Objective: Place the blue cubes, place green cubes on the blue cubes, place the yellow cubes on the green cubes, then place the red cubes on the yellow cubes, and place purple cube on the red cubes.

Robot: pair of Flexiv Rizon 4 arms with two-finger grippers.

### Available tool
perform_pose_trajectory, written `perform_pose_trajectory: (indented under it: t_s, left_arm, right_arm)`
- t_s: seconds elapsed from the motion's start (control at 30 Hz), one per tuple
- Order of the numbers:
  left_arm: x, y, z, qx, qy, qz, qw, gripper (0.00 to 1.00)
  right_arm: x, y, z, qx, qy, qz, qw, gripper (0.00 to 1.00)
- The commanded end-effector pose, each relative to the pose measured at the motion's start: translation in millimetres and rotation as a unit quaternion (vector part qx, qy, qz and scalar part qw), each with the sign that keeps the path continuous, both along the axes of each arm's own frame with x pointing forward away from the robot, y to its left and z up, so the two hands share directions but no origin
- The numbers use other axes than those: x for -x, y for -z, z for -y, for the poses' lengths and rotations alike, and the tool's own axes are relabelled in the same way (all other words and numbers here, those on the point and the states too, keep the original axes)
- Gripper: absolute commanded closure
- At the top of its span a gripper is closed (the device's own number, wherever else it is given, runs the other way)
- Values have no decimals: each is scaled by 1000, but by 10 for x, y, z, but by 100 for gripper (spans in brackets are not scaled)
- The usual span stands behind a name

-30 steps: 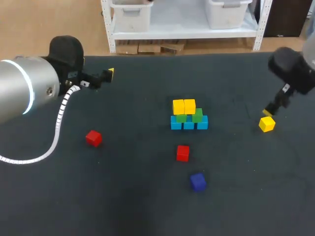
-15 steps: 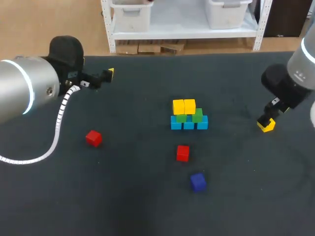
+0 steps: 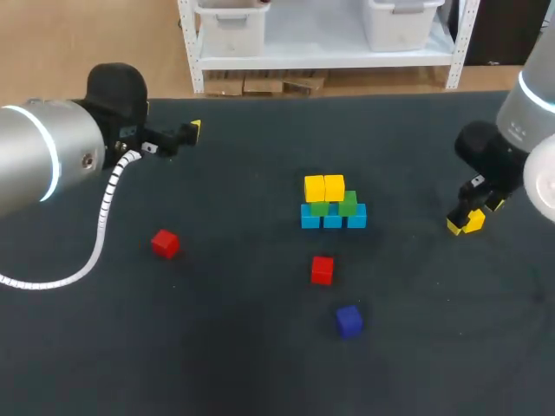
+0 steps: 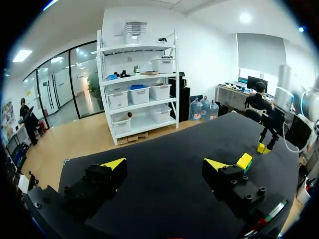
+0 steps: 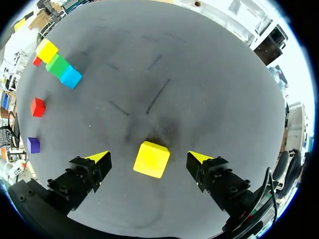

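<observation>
My right gripper (image 5: 148, 156) straddles loose yellow cube (image 5: 151, 160), fingers apart, clear of it; my left gripper (image 4: 165, 164), fingers apart, well apart from stack (image 3: 333, 206)

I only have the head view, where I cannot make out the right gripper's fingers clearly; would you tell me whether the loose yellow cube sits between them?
Observer: Yes; the right wrist view shows the yellow cube lying between the open fingers of the right gripper, touching neither.
Operator: Thank you. Does the left gripper hold anything?
Observer: No; the left wrist view shows the left gripper open, with nothing between its fingers.
</observation>
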State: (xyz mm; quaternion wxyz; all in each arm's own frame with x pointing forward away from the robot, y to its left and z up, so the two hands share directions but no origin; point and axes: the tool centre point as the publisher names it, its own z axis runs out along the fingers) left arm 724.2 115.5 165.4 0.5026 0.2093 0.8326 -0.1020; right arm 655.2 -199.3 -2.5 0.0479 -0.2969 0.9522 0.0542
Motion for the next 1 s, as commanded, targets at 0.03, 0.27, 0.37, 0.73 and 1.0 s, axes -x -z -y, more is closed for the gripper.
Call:
perform_pose_trajectory:
  t_s: [0.03, 0.27, 0.37, 0.73, 1.0]
  left_arm:
    - [15, 17, 14, 1, -5, 5, 1000, 0]
    - [15, 17, 14, 1, -5, 5, 1000, 0]
    - [15, 17, 14, 1, -5, 5, 1000, 0]
    - [15, 17, 14, 1, -5, 5, 1000, 0]
    - [15, 17, 14, 1, -5, 5, 1000, 0]
  right_arm:
    - [-60, 30, -15, -4, -2, -13, 1000, 34]
    - [-9, 50, 20, 17, 1, -11, 1000, 100]
    - [33, 38, 32, 20, 0, -13, 1000, 100]
    - [54, -335, -126, -11, -135, 42, 990, 100]
    - [-165, -822, -339, -30, -329, 104, 938, 100]
